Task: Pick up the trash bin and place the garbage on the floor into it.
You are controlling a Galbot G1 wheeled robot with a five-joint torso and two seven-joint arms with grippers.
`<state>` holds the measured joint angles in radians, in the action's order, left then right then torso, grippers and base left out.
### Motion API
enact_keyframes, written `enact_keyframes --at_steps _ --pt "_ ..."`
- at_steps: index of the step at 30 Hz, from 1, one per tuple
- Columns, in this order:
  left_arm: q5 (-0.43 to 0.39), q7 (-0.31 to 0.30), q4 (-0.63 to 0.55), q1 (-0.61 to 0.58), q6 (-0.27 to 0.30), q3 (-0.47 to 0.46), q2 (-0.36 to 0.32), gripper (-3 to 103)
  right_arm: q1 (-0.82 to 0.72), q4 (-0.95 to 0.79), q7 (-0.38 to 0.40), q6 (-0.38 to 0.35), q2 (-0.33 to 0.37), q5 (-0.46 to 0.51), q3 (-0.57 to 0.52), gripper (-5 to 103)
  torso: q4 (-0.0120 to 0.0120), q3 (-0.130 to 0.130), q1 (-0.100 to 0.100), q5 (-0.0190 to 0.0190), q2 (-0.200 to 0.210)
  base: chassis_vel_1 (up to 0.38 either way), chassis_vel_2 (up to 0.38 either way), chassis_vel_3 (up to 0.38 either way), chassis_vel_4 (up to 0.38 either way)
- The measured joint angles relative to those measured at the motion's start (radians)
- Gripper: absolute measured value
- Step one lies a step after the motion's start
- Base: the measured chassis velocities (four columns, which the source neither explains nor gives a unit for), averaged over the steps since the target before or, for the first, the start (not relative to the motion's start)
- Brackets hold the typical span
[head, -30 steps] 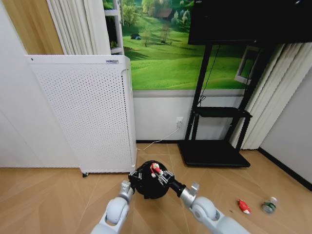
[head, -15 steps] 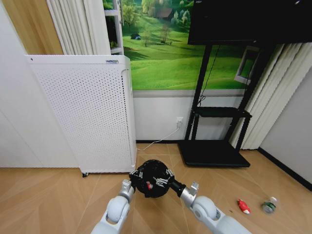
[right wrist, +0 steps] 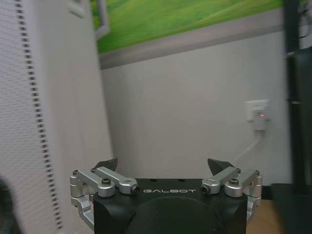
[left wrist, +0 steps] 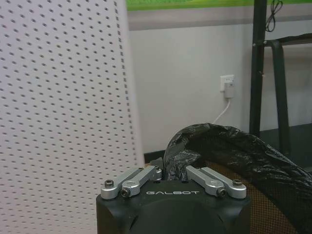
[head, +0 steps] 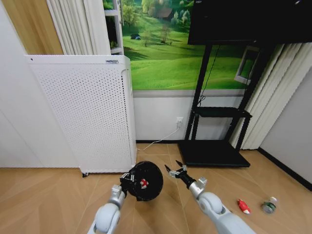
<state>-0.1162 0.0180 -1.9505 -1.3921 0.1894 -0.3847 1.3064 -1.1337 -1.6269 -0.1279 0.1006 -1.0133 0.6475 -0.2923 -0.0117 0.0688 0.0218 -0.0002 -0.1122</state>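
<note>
Head view: left gripper (head: 127,178) clamps trash bin (head: 146,180) rim | right gripper (head: 177,171) jaws apart, empty

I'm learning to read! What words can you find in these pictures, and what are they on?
"GALBOT": on the left gripper, which pinches the rim of the trash bin.
"GALBOT": on the right gripper, open with nothing in it.
A small label on top of the white perforated appliance: too small to read.

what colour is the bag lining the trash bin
Black: a crinkled bin liner over the trash bin rim, clearest in the left wrist view.
</note>
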Motion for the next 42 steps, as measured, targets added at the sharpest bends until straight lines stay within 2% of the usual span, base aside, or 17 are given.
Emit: enact_keyframes --at_steps 5,7,8,10,11,14,18,25,42 --pt "-0.005 0.000 -0.017 -0.014 0.000 -0.020 -0.010 7 -0.001 0.006 0.036 -0.019 -0.016 -0.009 -0.032 100 0.0002 0.000 0.000 -0.0001 0.000 0.000 0.000 0.000 0.000" --pt "-0.025 0.000 -0.066 -0.046 0.004 -0.074 -0.041 7 -0.011 0.015 0.127 -0.069 -0.041 -0.018 -0.090 100 0.0001 0.000 0.000 0.0002 0.000 0.000 0.000 0.000 0.000" --pt "-0.025 0.000 -0.066 -0.046 0.004 -0.074 -0.041 7 -0.011 0.015 0.127 -0.069 -0.041 -0.018 -0.090 100 0.0001 0.000 0.000 0.0002 0.000 0.000 0.000 0.000 0.000" --pt "-0.048 0.000 -0.131 -0.083 0.010 -0.140 -0.080 7 -0.033 0.021 0.213 -0.130 -0.048 -0.041 -0.147 100 0.0001 0.000 0.000 0.0002 0.000 0.000 0.000 0.000 0.000" --pt "-0.048 0.000 -0.131 -0.083 0.010 -0.140 -0.080 7 -0.033 0.021 0.213 -0.130 -0.048 -0.041 -0.147 100 0.0001 0.000 0.000 0.0002 0.000 0.000 0.000 0.000 0.000" --pt "-0.062 0.002 -0.240 -0.172 0.013 -0.264 -0.082 7 -0.075 0.028 0.317 -0.182 -0.061 -0.062 -0.224 100 0.0000 0.000 0.000 0.0002 0.000 0.000 0.000 0.000 0.000" --pt "-0.073 0.003 -0.282 -0.220 0.006 -0.340 -0.072 7 -0.101 0.021 0.373 -0.215 -0.082 -0.067 -0.252 100 0.0001 0.000 0.000 0.0003 0.000 0.000 0.000 0.000 0.000" --pt "-0.095 0.001 -0.307 -0.267 -0.003 -0.393 -0.045 7 -0.140 -0.049 0.399 -0.250 -0.128 -0.024 -0.279 100 0.0001 0.000 0.000 -0.0002 0.000 0.000 0.000 0.000 0.000" --pt "-0.084 -0.001 -0.285 -0.265 -0.016 -0.385 -0.029 7 -0.149 -0.045 0.366 -0.247 -0.146 -0.033 -0.262 100 -0.0002 0.000 0.000 0.0000 0.000 -0.043 -0.029 0.035 0.039"
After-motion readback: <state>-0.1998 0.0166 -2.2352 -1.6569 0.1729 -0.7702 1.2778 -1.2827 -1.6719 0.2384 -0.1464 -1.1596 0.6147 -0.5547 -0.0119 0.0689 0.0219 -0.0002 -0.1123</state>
